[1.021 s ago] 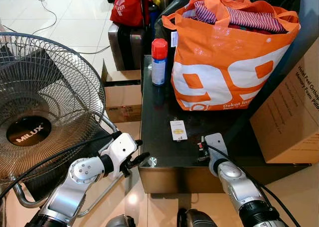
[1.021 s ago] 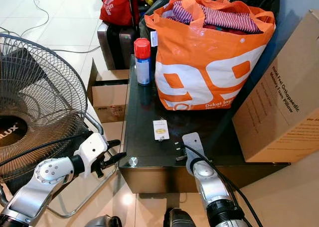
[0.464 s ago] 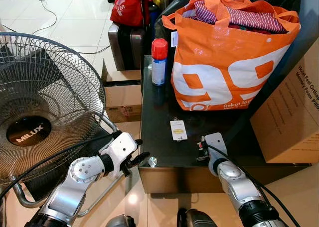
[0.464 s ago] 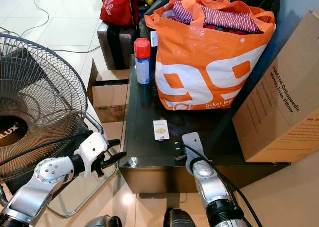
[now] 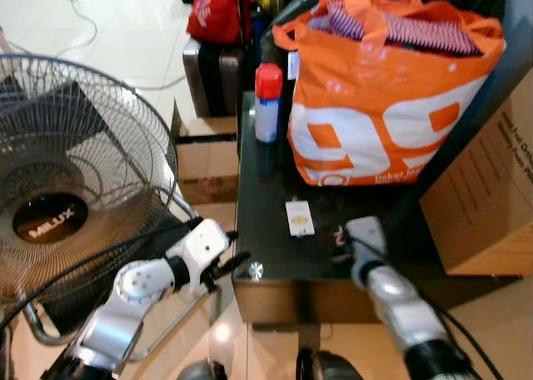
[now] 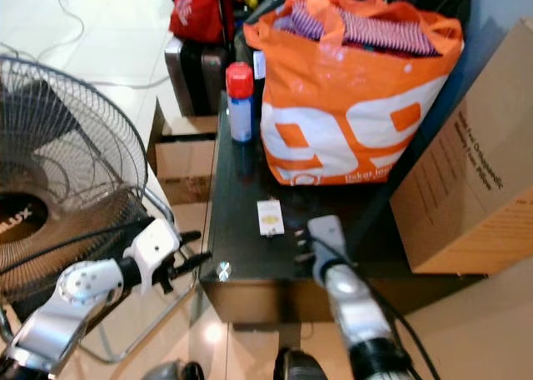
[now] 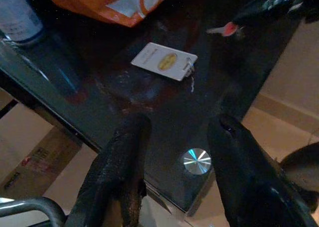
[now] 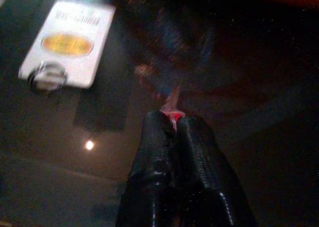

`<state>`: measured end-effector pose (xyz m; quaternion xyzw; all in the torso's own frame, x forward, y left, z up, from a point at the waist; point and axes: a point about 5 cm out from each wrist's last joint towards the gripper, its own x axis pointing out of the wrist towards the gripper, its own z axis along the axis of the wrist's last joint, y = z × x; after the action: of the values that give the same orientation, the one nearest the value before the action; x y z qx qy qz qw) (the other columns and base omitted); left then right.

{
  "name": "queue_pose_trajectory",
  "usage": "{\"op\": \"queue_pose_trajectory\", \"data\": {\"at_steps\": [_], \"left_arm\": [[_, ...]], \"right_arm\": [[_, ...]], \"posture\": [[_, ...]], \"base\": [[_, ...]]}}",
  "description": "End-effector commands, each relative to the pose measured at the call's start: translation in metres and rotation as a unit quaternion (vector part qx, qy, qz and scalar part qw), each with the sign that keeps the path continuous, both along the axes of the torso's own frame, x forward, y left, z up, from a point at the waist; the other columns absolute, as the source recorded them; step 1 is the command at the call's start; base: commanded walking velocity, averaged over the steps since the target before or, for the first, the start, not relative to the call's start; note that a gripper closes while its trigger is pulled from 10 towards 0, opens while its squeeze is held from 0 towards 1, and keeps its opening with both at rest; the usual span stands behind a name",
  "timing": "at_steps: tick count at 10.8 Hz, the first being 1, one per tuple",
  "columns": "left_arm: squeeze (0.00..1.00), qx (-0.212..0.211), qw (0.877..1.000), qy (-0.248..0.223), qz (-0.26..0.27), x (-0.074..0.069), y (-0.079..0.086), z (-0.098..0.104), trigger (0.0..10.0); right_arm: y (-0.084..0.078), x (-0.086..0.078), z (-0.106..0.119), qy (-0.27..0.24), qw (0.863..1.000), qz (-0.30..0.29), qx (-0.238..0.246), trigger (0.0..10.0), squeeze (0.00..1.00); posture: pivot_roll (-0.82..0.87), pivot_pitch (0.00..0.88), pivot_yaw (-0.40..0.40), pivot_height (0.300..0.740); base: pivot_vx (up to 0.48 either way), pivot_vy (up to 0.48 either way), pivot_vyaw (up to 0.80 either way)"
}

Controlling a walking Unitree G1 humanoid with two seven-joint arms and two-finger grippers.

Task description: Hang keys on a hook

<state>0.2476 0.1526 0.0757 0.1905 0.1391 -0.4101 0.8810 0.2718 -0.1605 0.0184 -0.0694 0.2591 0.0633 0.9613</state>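
Your white key tag is lying flat on the dark glass table, its long axis running toward the orange bag, ring end nearest you. It is sitting just ahead of your right gripper, whose fingers are pressing together on a small red piece. Your left gripper is hovering off the table's corner, fingers spread wide, holding nothing.

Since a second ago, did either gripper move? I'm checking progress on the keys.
Nothing among the things visibly changed; only the right gripper moved slightly and the camera shifted. The right gripper stays shut on a small red piece, the left gripper open by the table corner, the white key tag lying flat.
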Motion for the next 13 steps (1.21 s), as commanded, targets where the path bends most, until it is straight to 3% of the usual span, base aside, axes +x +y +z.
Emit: {"op": "queue_pose_trajectory", "data": {"at_steps": [1,4,6,8,10,13], "left_arm": [[0.00,-0.016,1.000,-0.003,0.012,-0.001,0.002,0.002,10.0],[0.00,-0.059,0.997,-0.024,0.044,0.000,-0.002,0.013,10.0],[0.00,-0.112,0.987,-0.061,0.096,0.006,-0.006,0.033,10.0],[0.00,-0.140,0.979,-0.073,0.129,0.008,-0.008,0.041,10.0],[0.00,-0.143,0.977,-0.074,0.140,0.010,-0.009,0.042,10.0],[0.00,-0.142,0.976,-0.082,0.146,0.014,-0.010,0.045,10.0]], "right_arm": [[-0.008,-0.003,0.010,-0.022,1.000,-0.011,0.015,0.0,0.00],[-0.009,-0.015,0.045,-0.110,0.992,0.010,0.068,0.0,0.00],[-0.003,-0.025,0.083,-0.207,0.968,0.031,0.139,0.0,0.00],[-0.001,-0.029,0.103,-0.258,0.948,0.041,0.180,0.0,0.00],[0.003,-0.032,0.115,-0.254,0.927,0.052,0.270,0.0,0.00],[0.005,-0.026,0.121,-0.260,0.917,0.070,0.294,0.0,0.00]], "posture": [[-0.09,0.064,0.015,0.740],[-0.09,0.000,0.004,0.740],[-0.09,0.000,-0.006,0.740],[-0.09,0.000,-0.010,0.740],[-0.08,0.000,-0.011,0.740],[-0.08,0.000,-0.018,0.740]], "base": [[0.000,0.000,0.00],[0.000,0.000,0.00],[0.000,0.000,0.00],[0.000,0.000,0.00],[0.000,0.000,0.00],[0.000,0.000,0.00]]}}
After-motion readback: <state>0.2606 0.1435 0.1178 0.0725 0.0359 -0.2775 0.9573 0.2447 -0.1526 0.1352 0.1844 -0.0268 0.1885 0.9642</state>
